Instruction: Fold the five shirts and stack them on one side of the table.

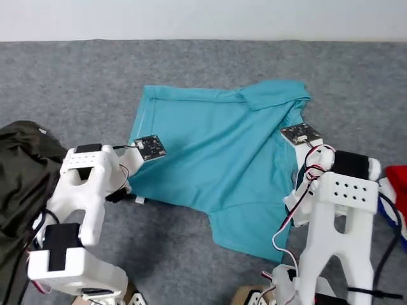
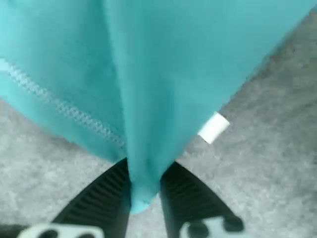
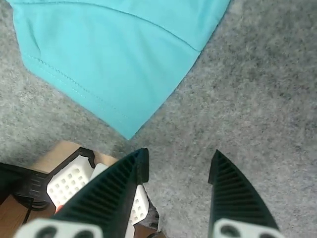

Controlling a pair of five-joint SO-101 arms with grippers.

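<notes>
High view: the teal shirt [image 1: 216, 159] lies spread over the middle of the grey tabletop [image 1: 191, 63], with its collar end bunched toward the far right. A dark garment [image 1: 19, 171] is heaped at the left edge and a red one [image 1: 395, 181] lies at the right edge. Both rest straight on the tabletop, not in any bin or basket. The left gripper [image 1: 130, 187] sits at the shirt's near-left edge, though its wrist hides the tips here, so the contact is only probable from this angle.

Left wrist view: the left gripper [image 2: 145, 167] is clamped on a narrow fold of teal cloth beside a white tag [image 2: 214, 128].

Right wrist view: the right gripper [image 3: 179, 153] hangs with its jaws apart over bare tabletop, just off a shirt corner.

The likely trouble is that the pinch is shallow and near the fingertips, so a pull could slip the cloth free. A pull from one arm alone could also drag the shirt askew.
</notes>
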